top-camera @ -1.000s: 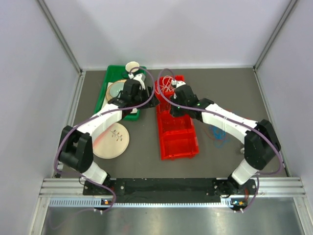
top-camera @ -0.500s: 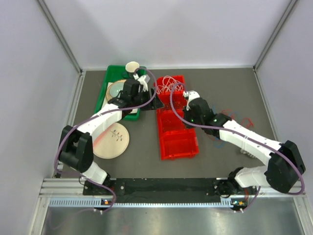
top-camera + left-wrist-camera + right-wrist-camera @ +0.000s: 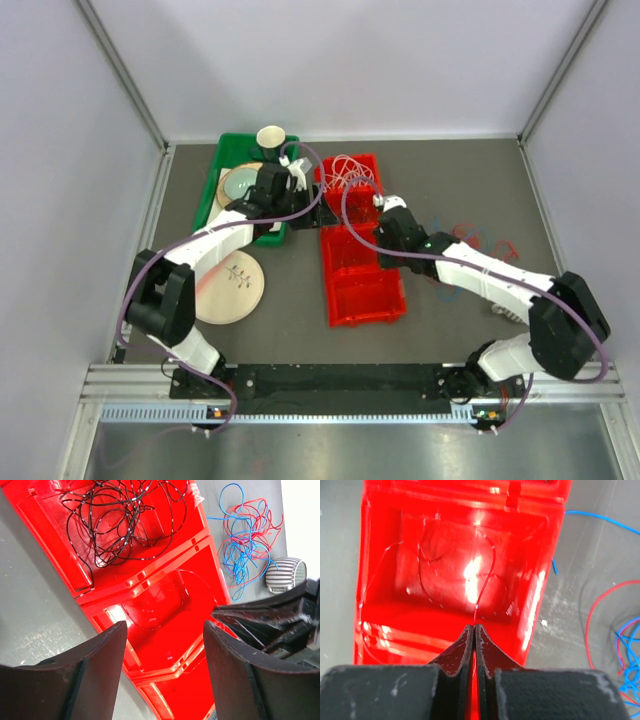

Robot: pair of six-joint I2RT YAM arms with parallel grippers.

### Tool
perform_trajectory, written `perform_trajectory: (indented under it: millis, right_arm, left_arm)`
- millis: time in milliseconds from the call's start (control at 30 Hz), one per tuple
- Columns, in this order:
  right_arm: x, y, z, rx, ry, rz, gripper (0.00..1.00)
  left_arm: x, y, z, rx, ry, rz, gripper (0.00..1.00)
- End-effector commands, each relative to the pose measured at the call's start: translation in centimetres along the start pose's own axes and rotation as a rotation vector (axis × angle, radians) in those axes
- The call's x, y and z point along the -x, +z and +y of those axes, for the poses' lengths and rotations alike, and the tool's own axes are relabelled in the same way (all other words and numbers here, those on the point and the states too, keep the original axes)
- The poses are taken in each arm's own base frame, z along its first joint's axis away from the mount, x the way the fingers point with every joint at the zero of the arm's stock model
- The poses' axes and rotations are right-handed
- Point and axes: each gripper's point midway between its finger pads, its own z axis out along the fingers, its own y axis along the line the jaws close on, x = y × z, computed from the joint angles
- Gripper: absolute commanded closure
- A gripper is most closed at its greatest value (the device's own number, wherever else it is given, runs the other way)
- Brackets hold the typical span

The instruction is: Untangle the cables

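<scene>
A black-and-white cable tangle (image 3: 125, 520) fills the red bin's (image 3: 55, 540) 12 o'clock compartment; loose blue and red cables (image 3: 247, 545) lie on the table (image 3: 30, 605) at its 3 o'clock. The right gripper (image 3: 474, 630) is pinched tight on one thin red wire (image 3: 485, 586) over the middle compartment. The left gripper (image 3: 165, 625) hangs wide apart, holding nothing

— Where's the bin (image 3: 362, 290)?
— Mid-table, right of the tray (image 3: 224, 152) holding the cup (image 3: 271, 136). Tangled cables (image 3: 347, 171) fill its far compartment, a single cable (image 3: 485, 579) the middle one.
— And beyond?
— Loose cables (image 3: 245, 545) on the table (image 3: 450, 180) to its right.
</scene>
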Motion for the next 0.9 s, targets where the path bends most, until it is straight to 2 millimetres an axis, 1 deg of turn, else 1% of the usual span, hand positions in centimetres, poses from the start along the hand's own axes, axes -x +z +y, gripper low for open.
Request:
perform_trajectory:
  millis: [0,67,100,133,167,200,233,267,300,367,433,567,633,667,700,767,800,867]
  right_arm:
    - [4.6,-0.3,1.6,-0.007,0.107,-0.077,1.0]
    - [5.7,-0.6,1.9,0.0,0.129,-0.097,1.0]
    - [6.9,-0.9,2.3,0.011,0.138,-0.119,1.0]
    - [7.6,-0.8,2.2,0.006,0.146,-0.128,1.0]
    - [7.6,-0.3,2.0,-0.011,0.144,-0.115,1.0]
    - [8.4,-0.2,2.2,-0.016,0.146,-0.125,1.0]
    - [8.7,0.1,1.8,-0.041,0.148,-0.126,1.0]
    - [8.7,0.5,1.2,-0.062,0.15,-0.109,1.0]
    - [8.7,1.6,1.2,-0.077,0.149,-0.087,1.0]
    - [8.5,2.6,0.4,-0.115,0.152,-0.073,1.0]
    - [8.1,3.5,0.2,-0.133,0.159,-0.055,1.0]
    - [7.5,3.9,-0.4,-0.165,0.168,-0.048,1.0]
    - [6.9,3.9,-0.9,-0.187,0.168,-0.044,1.0]
    - [6.1,4.1,-1.3,-0.2,0.169,-0.032,1.0]
    - [6.2,4.2,-1.4,-0.205,0.17,-0.049,1.0]
    - [5.4,4.7,-1.8,-0.216,0.168,-0.04,1.0]
    - [5.2,4.8,-1.7,-0.21,0.168,-0.035,1.0]
    - [4.6,5.2,-1.5,-0.203,0.174,-0.018,1.0]
  left_arm:
    - [1.5,-0.7,-1.8,-0.047,0.032,-0.048,0.33]
    - [1.6,-0.9,-1.9,-0.043,0.045,-0.053,0.33]
    - [1.7,-1.1,-1.9,-0.039,0.049,-0.057,0.33]
    - [1.8,-1.1,-1.8,-0.036,0.049,-0.06,0.33]
    - [1.8,-1.1,-1.8,-0.034,0.051,-0.06,0.33]
    - [1.8,-1.1,-1.8,-0.031,0.051,-0.061,0.33]
    - [1.6,-1.1,-1.8,-0.037,0.05,-0.054,0.33]
    - [1.5,-1.0,-1.7,-0.038,0.047,-0.049,0.33]
    - [1.2,-0.8,-1.7,-0.041,0.043,-0.039,0.33]
    - [0.5,-0.7,-1.7,-0.055,0.033,-0.008,0.33]
    - [-0.4,-0.6,-1.6,-0.059,0.024,0.023,0.33]
    - [-2.7,-0.7,-0.8,-0.047,0.001,0.061,0.34]
    - [-3.6,-0.7,-0.7,-0.05,-0.006,0.08,0.34]
    - [-4.1,-0.8,-0.5,-0.048,-0.009,0.087,0.34]
    - [-4.3,-0.9,-0.5,-0.049,-0.009,0.086,0.34]
    - [-4.7,-0.9,-0.4,-0.052,-0.018,0.089,0.34]
    - [-4.9,-0.9,-0.4,-0.051,-0.019,0.091,0.34]
    - [-4.7,-0.8,-0.4,-0.048,-0.019,0.085,0.34]
